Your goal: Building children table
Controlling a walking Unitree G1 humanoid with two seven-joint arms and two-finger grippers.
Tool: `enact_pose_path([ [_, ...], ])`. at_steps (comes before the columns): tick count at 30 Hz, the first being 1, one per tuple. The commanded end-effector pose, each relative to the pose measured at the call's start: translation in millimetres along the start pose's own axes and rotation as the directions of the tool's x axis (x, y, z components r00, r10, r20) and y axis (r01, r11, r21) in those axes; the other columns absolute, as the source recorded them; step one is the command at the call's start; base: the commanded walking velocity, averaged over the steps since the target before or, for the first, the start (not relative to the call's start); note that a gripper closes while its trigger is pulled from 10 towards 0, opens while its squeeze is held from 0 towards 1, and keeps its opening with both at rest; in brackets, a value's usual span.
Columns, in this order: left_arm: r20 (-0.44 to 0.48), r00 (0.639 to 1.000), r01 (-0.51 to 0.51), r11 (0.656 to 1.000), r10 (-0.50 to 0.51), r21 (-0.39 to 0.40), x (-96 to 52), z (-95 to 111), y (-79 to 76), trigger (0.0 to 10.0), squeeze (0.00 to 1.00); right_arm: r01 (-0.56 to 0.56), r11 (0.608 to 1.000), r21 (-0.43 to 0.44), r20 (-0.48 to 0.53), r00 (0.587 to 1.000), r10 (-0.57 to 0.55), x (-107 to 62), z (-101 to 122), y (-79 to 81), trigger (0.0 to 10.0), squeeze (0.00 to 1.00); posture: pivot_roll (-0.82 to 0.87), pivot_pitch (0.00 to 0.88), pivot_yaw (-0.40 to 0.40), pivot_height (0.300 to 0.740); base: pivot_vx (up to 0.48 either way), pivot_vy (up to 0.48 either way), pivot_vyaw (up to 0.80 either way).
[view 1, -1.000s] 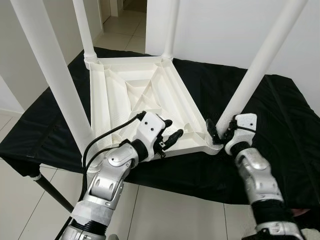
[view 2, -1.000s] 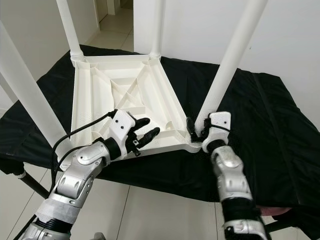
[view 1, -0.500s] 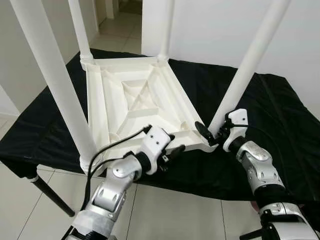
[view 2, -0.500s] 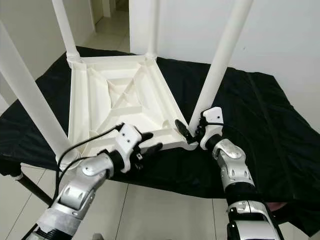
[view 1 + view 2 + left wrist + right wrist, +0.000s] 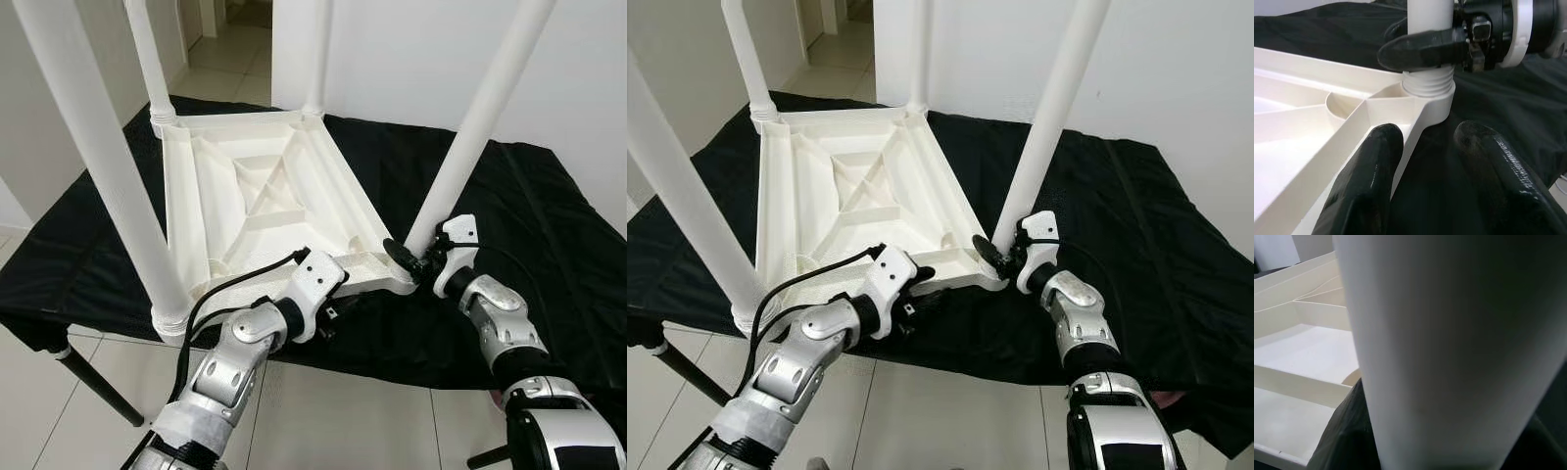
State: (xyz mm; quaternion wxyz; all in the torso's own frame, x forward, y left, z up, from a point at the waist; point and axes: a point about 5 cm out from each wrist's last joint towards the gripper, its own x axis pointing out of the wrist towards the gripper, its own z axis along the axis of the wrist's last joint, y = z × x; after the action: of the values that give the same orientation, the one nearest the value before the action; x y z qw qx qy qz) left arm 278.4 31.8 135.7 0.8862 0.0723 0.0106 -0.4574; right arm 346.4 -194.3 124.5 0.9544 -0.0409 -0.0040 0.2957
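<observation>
Cloth (image 5: 549, 225) is carrying the upturned child's table (image 5: 265, 201), all four legs standing. Right gripper (image 5: 416, 262) is clamped around the near-right leg (image 5: 460, 147) at its socket; left gripper (image 5: 1437, 161), fingers parted, is straddling the near rim. Final tightening seems next, calling for twisting.

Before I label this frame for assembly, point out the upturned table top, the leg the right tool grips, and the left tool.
upturned table top (image 5: 257, 211), left eye view, ribbed underside.
gripped leg (image 5: 468, 137), left eye view, mid shaft.
left tool (image 5: 1422, 161), left wrist view, midway between its fingertips.
</observation>
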Motion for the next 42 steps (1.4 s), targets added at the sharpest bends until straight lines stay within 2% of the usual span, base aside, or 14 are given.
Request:
enact_pose_path([
  [1, -0.004, 1.000, -0.027, 1.000, 0.027, 0.005, 2.9, -2.2, 0.5, 10.0, 0.00, -0.022, 1.000, 0.019, -0.042, 0.999, 0.022, 0.4, -11.0, 6.3, 0.0, 0.00, -0.08, 0.000, -0.034, 0.740, 0.000, 0.000, 0.00],
  [2, 0.003, 1.000, -0.028, 0.999, 0.028, 0.020, 3.1, -1.7, 0.5, 10.0, 0.00, -0.019, 1.000, 0.021, -0.041, 0.999, 0.020, -0.2, -11.9, 6.7, 0.0, 0.00, -0.08, 0.000, -0.034, 0.740, 0.000, 0.000, 0.00],
  [3, -0.007, 1.000, -0.030, 0.999, 0.031, 0.016, 3.1, -2.9, 0.7, 10.0, 0.00, -0.010, 1.000, 0.018, -0.037, 0.999, 0.011, -0.6, -12.8, 7.2, 3.1, 0.00, -0.08, 0.000, -0.029, 0.740, 0.000, 0.000, 0.00],
  [4, -0.015, 0.998, -0.059, 0.998, 0.059, 0.011, 1.9, -3.3, 2.6, 10.0, 0.00, 0.023, 0.999, 0.024, -0.028, 0.999, -0.023, -0.8, -14.2, 8.6, 10.0, 0.00, -0.08, 0.000, -0.026, 0.740, 0.000, 0.000, 0.00],
  [10, -0.007, 0.995, -0.103, 0.994, 0.103, 0.023, 0.5, -2.3, 6.9, 10.0, 0.00, 0.088, 0.996, 0.021, -0.021, 0.996, -0.088, 0.4, -18.1, 12.7, 10.0, 0.00, -0.08, 0.000, -0.025, 0.740, 0.000, 0.000, 0.00],
  [18, 0.018, 0.989, -0.145, 0.989, 0.145, 0.031, 0.0, 2.8, 15.5, 10.0, 0.00, 0.309, 0.949, 0.064, -0.045, 0.951, -0.307, 4.7, -28.1, 23.7, 10.0, 0.00, -0.07, 0.000, -0.030, 0.740, 0.000, 0.000, 0.00],
  [21, 0.031, 0.989, -0.143, 0.989, 0.142, 0.032, -0.2, 4.5, 17.3, 10.0, 0.04, 0.439, 0.885, 0.154, -0.042, 0.898, -0.438, 7.8, -29.5, 37.1, 10.0, 0.00, -0.06, 0.000, -0.029, 0.740, 0.000, 0.000, 0.00],
  [23, 0.031, 0.989, -0.143, 0.989, 0.142, 0.032, -0.2, 4.5, 17.3, 10.0, 0.04, 0.439, 0.885, 0.154, -0.042, 0.898, -0.438, 7.8, -29.5, 37.1, 10.0, 0.00, -0.06, 0.000, -0.029, 0.740, 0.000, 0.000, 0.00],
  [24, 0.035, 0.992, -0.121, 0.993, 0.121, -0.009, -1.0, 3.8, 17.2, 10.0, 1.00, 0.498, 0.852, 0.161, -0.049, 0.866, -0.497, 7.4, -30.6, 41.7, 10.0, 0.00, -0.06, 0.000, -0.029, 0.740, 0.000, 0.000, 0.00],
  [26, 0.035, 0.992, -0.121, 0.993, 0.121, -0.009, -1.0, 3.8, 17.2, 10.0, 1.00, 0.498, 0.852, 0.161, -0.049, 0.866, -0.497, 7.4, -30.6, 41.7, 10.0, 0.00, -0.06, 0.000, -0.029, 0.740, 0.000, 0.000, 0.00],
  [30, 0.022, 0.991, -0.131, 0.991, 0.130, 0.008, -2.2, 3.2, 21.2, 10.0, 1.00, 0.651, 0.739, 0.173, -0.108, 0.758, -0.643, 6.3, -34.6, 57.1, 10.0, 0.00, -0.05, 0.000, -0.024, 0.740, 0.000, 0.000, 0.00],
  [31, 0.022, 0.991, -0.131, 0.991, 0.130, 0.008, -2.2, 3.2, 21.2, 10.0, 1.00, 0.651, 0.739, 0.173, -0.108, 0.758, -0.643, 6.3, -34.6, 57.1, 10.0, 0.00, -0.05, 0.000, -0.024, 0.740, 0.000, 0.000, 0.00],
  [32, 0.018, 0.990, -0.138, 0.990, 0.138, 0.019, -1.8, 3.0, 22.6, 10.0, 0.00, 0.668, 0.724, 0.171, -0.110, 0.743, -0.660, 8.5, -32.6, 61.6, 10.0, 0.00, -0.06, 0.000, -0.015, 0.740, 0.000, 0.000, 0.00],
  [42, 0.025, 0.988, -0.154, 0.986, 0.153, 0.062, -0.8, 5.1, 25.3, 10.0, 0.00, 0.627, 0.759, 0.174, -0.075, 0.777, -0.625, 15.0, -20.8, 75.0, 10.0, 0.00, -0.05, 0.000, -0.018, 0.740, 0.000, 0.000, 0.00],
])
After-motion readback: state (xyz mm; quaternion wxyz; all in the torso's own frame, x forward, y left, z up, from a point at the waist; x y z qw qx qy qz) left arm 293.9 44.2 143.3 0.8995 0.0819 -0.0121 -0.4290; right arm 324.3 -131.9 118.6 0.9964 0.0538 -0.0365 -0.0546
